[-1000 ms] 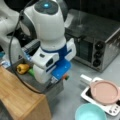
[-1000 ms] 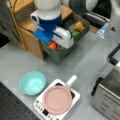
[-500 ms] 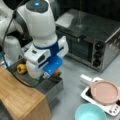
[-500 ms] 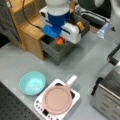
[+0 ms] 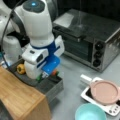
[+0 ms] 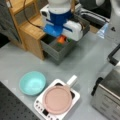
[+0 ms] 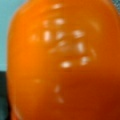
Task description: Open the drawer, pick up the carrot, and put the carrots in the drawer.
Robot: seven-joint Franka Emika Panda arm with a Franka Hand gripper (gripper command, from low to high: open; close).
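Grey tabletop [image 6: 30, 57], open drawer [image 6: 58, 48]

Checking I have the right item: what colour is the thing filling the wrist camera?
Bright orange, glossy: the carrot. Wrist view shows it best.

Both front views soft and blurry, even indoor light, wrist view filled by out-of-focus carrot [image 7: 62, 65] with specular glints
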